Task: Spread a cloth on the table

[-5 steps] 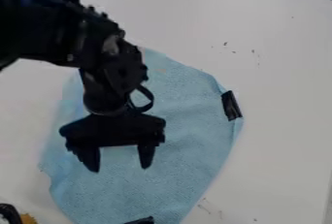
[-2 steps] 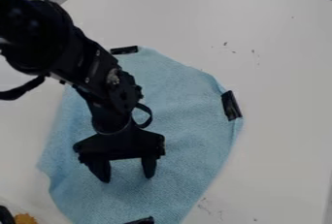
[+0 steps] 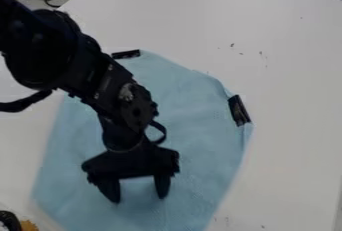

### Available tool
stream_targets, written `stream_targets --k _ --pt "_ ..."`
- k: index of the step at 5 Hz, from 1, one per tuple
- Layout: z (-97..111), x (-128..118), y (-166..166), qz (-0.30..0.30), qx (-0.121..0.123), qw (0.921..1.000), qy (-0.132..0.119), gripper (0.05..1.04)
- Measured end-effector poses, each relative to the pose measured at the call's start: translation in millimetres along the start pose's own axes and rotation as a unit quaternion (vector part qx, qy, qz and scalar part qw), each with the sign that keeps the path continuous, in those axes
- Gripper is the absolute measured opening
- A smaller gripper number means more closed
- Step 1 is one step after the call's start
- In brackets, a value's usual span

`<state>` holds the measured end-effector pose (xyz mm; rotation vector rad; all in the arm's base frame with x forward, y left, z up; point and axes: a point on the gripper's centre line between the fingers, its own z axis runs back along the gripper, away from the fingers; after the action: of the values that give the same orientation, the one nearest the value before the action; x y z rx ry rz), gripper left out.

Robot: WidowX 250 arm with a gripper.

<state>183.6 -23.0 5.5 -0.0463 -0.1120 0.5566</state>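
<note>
- The cloth (image 3: 194,140) lies on the white table (image 3: 287,75), under the claw (image 3: 138,198) and reaching to the lower border of the view. It is mostly laid out, so the step in hand looks like smoothing and squaring, not unfolding from a heap.
- The claw is released: its two fingers (image 3: 162,187) stand apart, with blue fabric showing between them and nothing clenched there. Whether the tips touch the fabric, I can't tell.
- If the next move is a push, keep it low and light – enough contact to drag the fabric, not so much that the tips dig into the table.
- Stroke from the middle outward, towards whichever edge needs room; pushing inward would bunch the cloth into ridges.
- The right side deserves care. The edge looks turned or puckered beside the black strip (image 3: 239,110), so a pull straight out to the right should open it better than a press from above.
- The other black strip (image 3: 126,54), at the far corner, makes a good reference for judging whether that corner slips during a stroke.
- If a pinch is wanted instead, take a small bite of the rim, close gently, lift barely clear and lay it down outward.
- Lift off before changing direction – thin, soft cloth will probably follow a trailing fingertip and undo the smoothing.
</note>
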Motion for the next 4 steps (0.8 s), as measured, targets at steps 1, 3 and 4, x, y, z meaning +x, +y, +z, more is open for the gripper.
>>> stream_targets --k 1,3,4 --pt "8.8 -2.7 -23.0 -0.008 -0.003 1.0000 0.002 0.999" --pt "24.6 1.3 -43.3 -0.035 0.015 0.9993 -0.001 0.999" --pt "33.8 8.9 -45.4 -0.056 0.020 0.9981 -0.014 0.999"
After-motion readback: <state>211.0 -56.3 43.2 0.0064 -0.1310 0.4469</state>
